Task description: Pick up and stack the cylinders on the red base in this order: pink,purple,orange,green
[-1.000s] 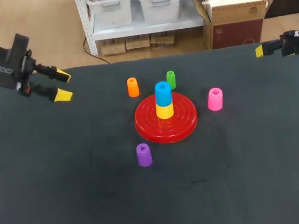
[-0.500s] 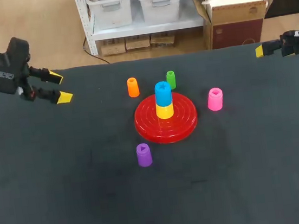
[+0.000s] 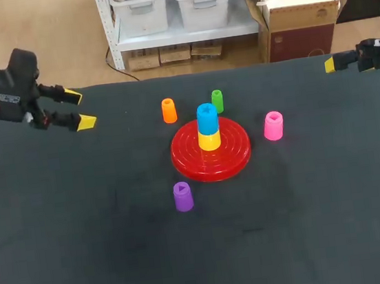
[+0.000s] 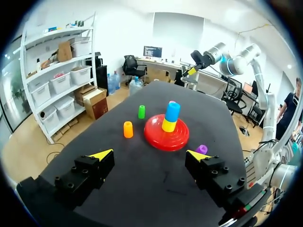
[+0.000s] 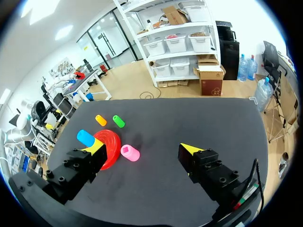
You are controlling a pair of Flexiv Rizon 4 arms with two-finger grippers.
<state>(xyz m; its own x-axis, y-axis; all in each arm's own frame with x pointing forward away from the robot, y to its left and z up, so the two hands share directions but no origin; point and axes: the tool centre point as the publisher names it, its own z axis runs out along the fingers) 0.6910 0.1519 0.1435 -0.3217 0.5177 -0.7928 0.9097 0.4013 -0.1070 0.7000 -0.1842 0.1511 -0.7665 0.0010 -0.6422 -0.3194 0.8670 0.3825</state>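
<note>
Hovering left tool [image 3: 79, 108] gaping, right tool [image 3: 331, 64] likewise

Left gripper [image 4: 150, 154] fingers spread; ahead, red base [image 4: 155, 140] carries blue cylinder [image 4: 172, 111] atop yellow cylinder [image 4: 168, 126].

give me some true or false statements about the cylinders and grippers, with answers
1. The blue cylinder sits on the yellow cylinder on the base. True.
2. The pink cylinder is on the base. False: it stands on the table beside the base.
3. Both the left gripper and the right gripper are open and empty. True.
4. The left gripper holds the purple cylinder. False: it stands on the table, apart from both grippers.
</note>
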